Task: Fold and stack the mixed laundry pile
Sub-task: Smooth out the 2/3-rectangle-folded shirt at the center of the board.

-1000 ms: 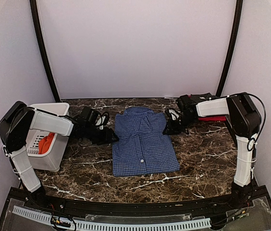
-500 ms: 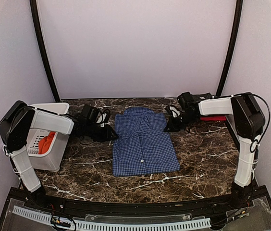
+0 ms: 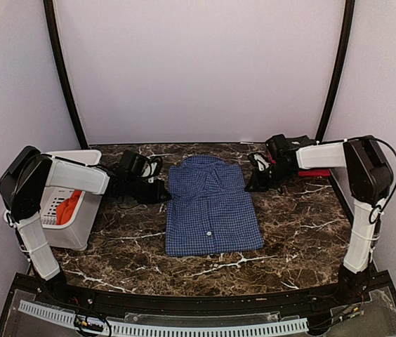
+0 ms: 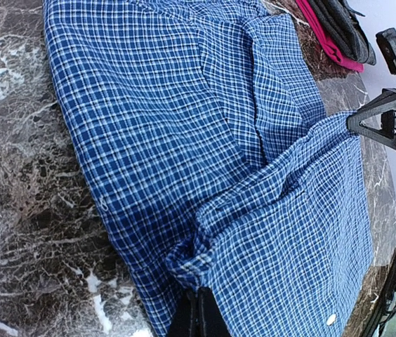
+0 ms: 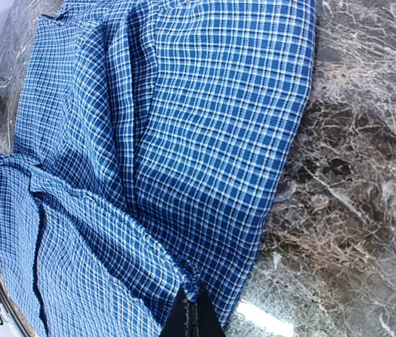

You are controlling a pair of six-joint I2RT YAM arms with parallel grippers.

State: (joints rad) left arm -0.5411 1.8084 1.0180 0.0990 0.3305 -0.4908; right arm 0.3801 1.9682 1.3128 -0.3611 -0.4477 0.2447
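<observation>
The blue-and-white checked cloth shirt [image 3: 210, 210] should handle light and limp. The left claw [image 4: 198, 312] and right claw [image 5: 192, 312] are each clamped tight on opposite side edges.

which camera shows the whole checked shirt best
The top external view: the checked shirt shows whole there, collar to hem, lying on the table. Each wrist view crops it to a close patch of cloth, pinched at one edge by the left gripper or the right gripper.
</observation>
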